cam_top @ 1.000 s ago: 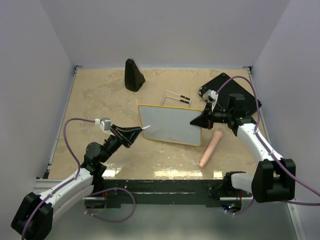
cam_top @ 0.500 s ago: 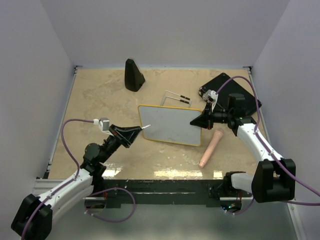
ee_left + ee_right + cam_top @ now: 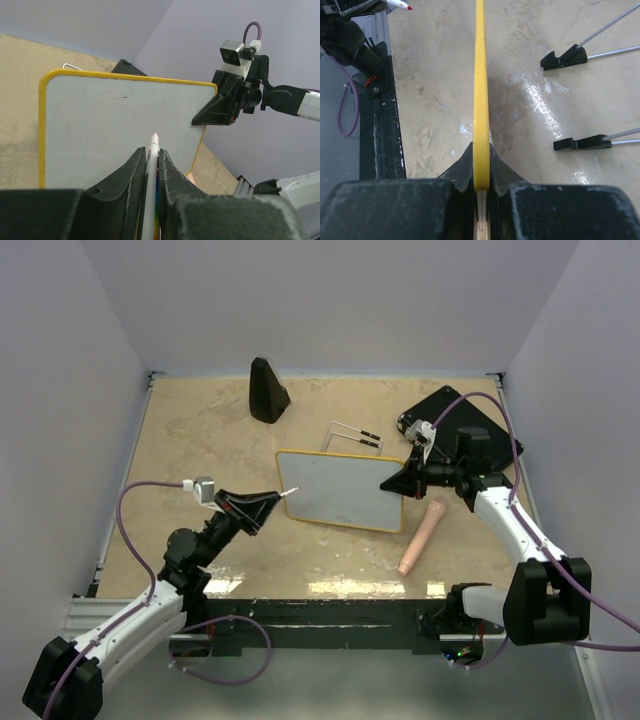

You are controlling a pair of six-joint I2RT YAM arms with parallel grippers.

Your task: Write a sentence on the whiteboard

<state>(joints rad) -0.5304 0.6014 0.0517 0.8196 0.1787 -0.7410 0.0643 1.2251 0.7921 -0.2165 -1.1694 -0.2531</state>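
Observation:
The whiteboard (image 3: 340, 490) has a yellow rim and a blank white face, and it stands tilted up at mid-table. No red sentence shows on it; only a tiny dark speck shows in the left wrist view (image 3: 110, 120). My left gripper (image 3: 270, 502) is shut on a white marker (image 3: 151, 165) with a red tip. The tip is close to the board's left part, and I cannot tell if it touches. My right gripper (image 3: 395, 483) is shut on the board's right rim, seen edge-on in the right wrist view (image 3: 481, 75).
A black cone (image 3: 267, 390) stands at the back. A black pad (image 3: 460, 425) lies at the back right. A wire stand with two black feet (image 3: 569, 57) lies behind the board. A pinkish cylinder (image 3: 420, 537) lies to the front right of the board.
My left arm has drawn back slightly to the left, and the marker tip has moved a little with it. The right arm and the board have not moved.

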